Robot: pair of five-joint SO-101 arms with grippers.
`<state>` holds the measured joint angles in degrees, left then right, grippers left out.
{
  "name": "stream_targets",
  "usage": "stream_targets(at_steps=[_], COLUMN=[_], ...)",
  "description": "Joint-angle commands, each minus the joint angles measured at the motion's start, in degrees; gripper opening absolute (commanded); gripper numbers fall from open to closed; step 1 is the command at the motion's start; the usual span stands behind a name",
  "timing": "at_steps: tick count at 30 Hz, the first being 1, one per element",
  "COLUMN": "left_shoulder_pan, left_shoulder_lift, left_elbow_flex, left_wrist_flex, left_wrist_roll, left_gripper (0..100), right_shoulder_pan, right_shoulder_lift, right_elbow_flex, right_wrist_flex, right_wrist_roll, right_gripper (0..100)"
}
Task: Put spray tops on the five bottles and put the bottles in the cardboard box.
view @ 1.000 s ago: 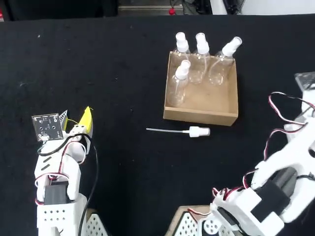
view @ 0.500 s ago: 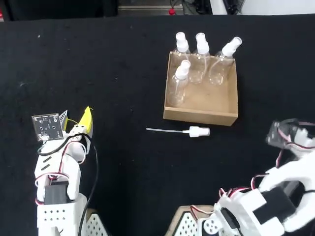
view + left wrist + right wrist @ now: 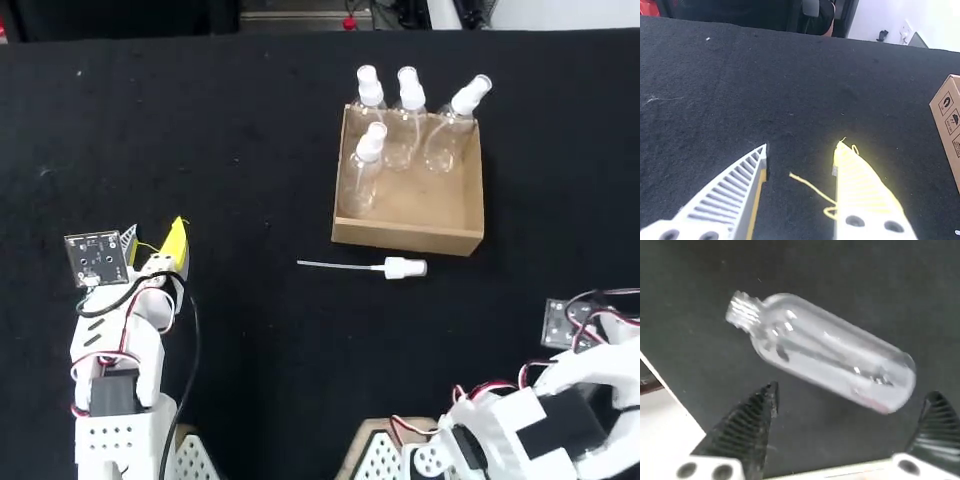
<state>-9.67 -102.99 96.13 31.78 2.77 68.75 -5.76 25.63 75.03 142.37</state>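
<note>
Clear uncapped bottle [image 3: 825, 352] lies on its side just ahead of the right gripper [image 3: 853, 392], wide open, holding nothing.

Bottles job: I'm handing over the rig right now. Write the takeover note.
Left gripper: open, holding nothing, over bare table at the left.
Right gripper: open, fingers spread over the fifth bottle, not gripping it.
Fifth bottle: lying on its side on the table, neck bare.
Spray top: loose on the table just in front of the box.
Done: four bottles with tops on, standing in the box.
Left: fit the spray top on the fifth bottle and put it in the box.
</note>
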Motion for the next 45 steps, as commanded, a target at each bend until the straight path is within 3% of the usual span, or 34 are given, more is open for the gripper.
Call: stream_targets(at_steps=[1, 14, 34, 39, 45], left_shoulder_pan=[0.7, 0.7, 0.7, 0.7, 0.7], left_shoulder_lift=[0.1, 0.1, 0.1, 0.1, 0.1], left_elbow_flex=[1.3, 1.3, 1.3, 1.3, 1.3], left_wrist_flex=[-1.1, -1.1, -1.1, -1.1, -1.1], left_wrist_roll=[0.4, 0.4, 0.4, 0.4, 0.4], left_gripper=[21, 21, 21, 21, 21], right_shoulder_pan=[0.7, 1.2, 1.8, -1.0, -7.6], right_shoulder_lift=[-0.7, -0.2, -0.7, -0.7, -0.3], right_elbow_flex=[0.8, 2.7, 13.4, 13.1, 13.6], right_wrist_flex=[0.2, -0.3, -13.2, -14.1, -19.9], right_wrist_roll=[1.5, 2.4, 3.2, -10.8, -31.9], right_gripper=[39.3, 39.2, 39.2, 34.6, 3.6])
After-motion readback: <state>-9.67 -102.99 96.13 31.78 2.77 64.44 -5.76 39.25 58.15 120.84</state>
